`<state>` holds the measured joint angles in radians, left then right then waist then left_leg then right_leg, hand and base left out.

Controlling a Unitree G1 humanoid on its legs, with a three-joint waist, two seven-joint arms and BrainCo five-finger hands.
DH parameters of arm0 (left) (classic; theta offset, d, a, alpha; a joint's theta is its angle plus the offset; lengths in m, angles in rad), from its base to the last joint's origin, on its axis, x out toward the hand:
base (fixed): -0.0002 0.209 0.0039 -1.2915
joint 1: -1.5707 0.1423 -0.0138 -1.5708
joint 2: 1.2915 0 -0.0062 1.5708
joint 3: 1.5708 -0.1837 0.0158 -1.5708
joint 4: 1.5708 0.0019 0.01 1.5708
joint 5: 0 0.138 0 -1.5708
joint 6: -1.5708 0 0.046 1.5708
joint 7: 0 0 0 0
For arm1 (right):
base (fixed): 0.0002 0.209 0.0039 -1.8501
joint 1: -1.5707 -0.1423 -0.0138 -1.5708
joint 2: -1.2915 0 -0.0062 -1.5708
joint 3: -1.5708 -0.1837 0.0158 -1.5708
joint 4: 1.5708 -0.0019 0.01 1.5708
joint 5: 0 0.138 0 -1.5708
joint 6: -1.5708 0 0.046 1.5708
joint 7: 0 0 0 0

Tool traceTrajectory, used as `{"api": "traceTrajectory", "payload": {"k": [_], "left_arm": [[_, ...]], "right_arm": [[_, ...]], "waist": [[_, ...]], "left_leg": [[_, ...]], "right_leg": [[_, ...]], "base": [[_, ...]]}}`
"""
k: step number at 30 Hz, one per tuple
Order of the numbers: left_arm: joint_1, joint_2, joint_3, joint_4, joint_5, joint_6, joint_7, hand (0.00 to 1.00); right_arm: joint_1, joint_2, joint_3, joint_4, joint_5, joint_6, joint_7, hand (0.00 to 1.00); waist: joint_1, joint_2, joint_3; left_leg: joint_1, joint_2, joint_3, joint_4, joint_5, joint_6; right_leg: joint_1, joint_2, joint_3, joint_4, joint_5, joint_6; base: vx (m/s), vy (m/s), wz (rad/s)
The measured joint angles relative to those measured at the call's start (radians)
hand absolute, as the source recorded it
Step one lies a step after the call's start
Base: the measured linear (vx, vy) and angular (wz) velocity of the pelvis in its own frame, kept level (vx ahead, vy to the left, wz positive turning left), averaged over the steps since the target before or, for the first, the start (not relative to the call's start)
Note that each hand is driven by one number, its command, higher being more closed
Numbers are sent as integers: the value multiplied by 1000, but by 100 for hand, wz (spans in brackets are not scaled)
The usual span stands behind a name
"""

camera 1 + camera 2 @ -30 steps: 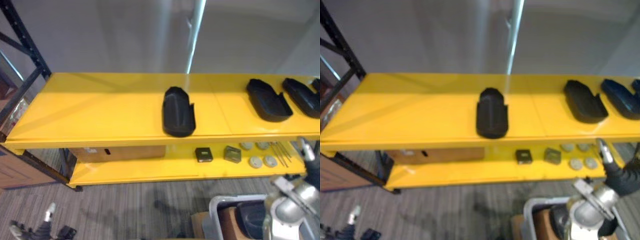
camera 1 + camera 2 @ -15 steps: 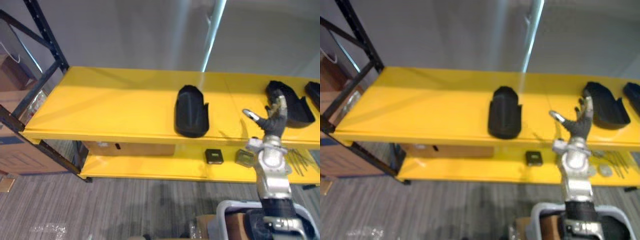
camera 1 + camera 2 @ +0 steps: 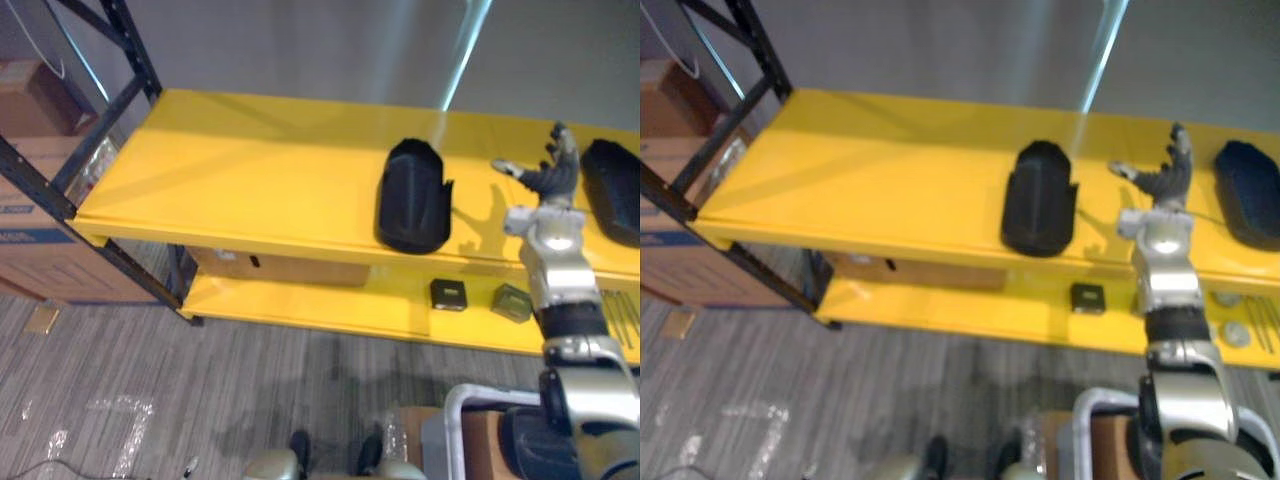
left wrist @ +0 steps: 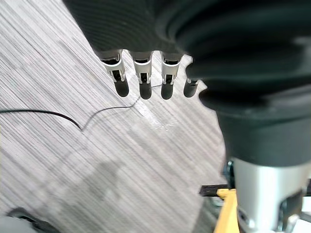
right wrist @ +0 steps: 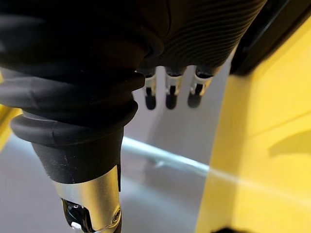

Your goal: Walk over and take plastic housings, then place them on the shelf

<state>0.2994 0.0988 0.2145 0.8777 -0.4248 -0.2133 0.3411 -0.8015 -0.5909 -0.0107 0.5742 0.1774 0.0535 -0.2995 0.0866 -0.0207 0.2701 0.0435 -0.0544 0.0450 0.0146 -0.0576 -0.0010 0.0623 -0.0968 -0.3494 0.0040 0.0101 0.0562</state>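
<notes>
Our left hand [image 4: 141, 85] hung w/ straight fingers over the floor [image 4: 73, 160]. On the shelf [image 3: 230, 180] a plastic housing [image 3: 413, 195] lay, long axis front-to-back, just left of our right hand [image 3: 548, 185], fingers spread & empty; 2nd housing [image 3: 612, 200] lay at its right.

Bright even light w/ glare streak on wall [image 3: 465, 50], soft shadows on shelf [image 3: 250, 180].

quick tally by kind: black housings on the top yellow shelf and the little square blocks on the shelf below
black plastic housings: 2
small square blocks: 2
total: 4
</notes>
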Motion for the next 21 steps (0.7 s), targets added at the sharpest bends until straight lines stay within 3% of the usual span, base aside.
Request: {"api": "traceTrajectory", "payload": {"k": [5,15,21], "left_arm": [[-14,0,-34,-2,3,4,-19,0],[-29,-6,-81,-5,-1,11,-19,0],[-94,8,-82,-5,-10,14,-19,0]], "right_arm": [[-46,-7,39,10,-29,93,64,0],[-68,-6,69,45,-116,269,50,0],[-165,-7,97,76,-117,279,31,0]], "waist": [[11,-2,32],[12,2,81],[12,32,129]], "left_leg": [[-11,-7,-7,1,2,0],[-20,-16,-3,6,2,0],[-76,-6,-3,48,2,0]], "right_leg": [[-8,-7,-5,0,4,4],[-17,-17,-2,2,9,11],[-53,-8,-2,5,17,-3]], "base": [[10,22,5],[2,24,0],[-36,-9,1]]}}
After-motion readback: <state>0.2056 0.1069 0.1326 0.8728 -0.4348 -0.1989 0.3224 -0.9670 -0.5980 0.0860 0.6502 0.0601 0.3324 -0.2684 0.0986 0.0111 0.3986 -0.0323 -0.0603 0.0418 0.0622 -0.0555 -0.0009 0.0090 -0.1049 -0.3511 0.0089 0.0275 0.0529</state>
